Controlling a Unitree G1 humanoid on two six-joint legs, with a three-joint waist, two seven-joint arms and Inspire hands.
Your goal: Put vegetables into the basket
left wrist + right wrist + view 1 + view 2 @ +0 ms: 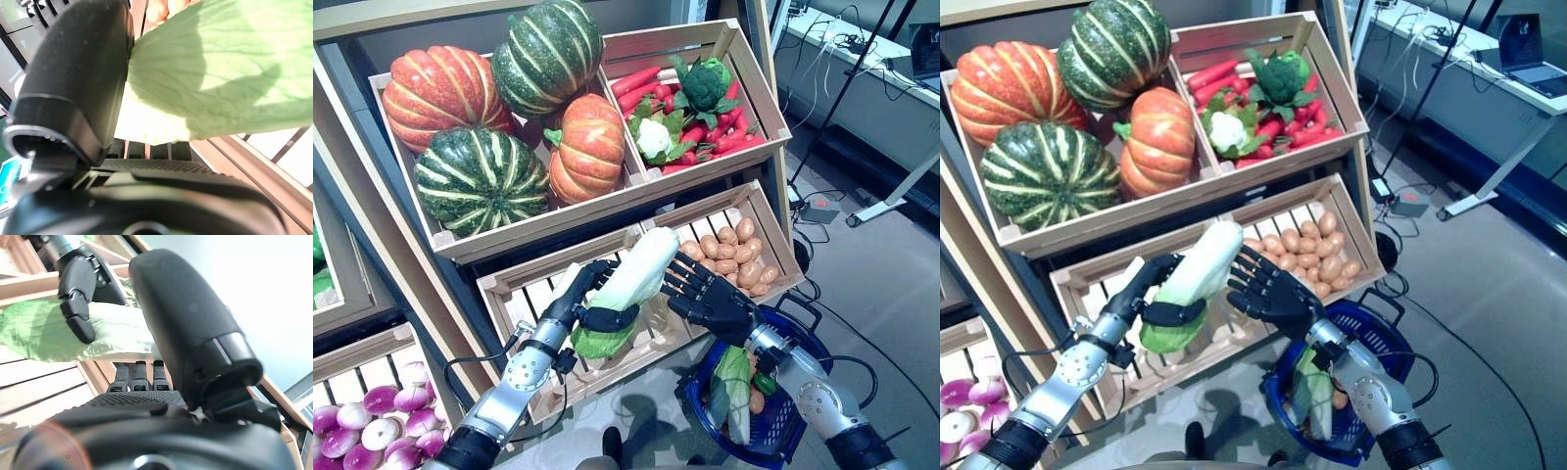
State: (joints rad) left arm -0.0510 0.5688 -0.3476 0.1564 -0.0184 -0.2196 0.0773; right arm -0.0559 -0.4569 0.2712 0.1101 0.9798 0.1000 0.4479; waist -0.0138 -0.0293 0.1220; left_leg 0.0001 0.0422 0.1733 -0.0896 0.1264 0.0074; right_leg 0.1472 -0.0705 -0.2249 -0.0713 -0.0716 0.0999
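Currently: left hand (576, 299) grips leafy pale-green cabbage (628, 284) before slatted wooden crate (524, 294); right hand (710, 294) open, fingers spread beside it; blue mesh basket (793, 416) below; ribbed pumpkins (499, 108) above

A long napa cabbage (628, 289), pale white along its stalk end and leafy green at its lower end, is held tilted in the air, its white end pointing up and to the right, in front of the lower wooden crate. To the lower right, a dark blue mesh basket (790, 427) already holds another green-and-white cabbage (734, 392) and some small brown vegetables.
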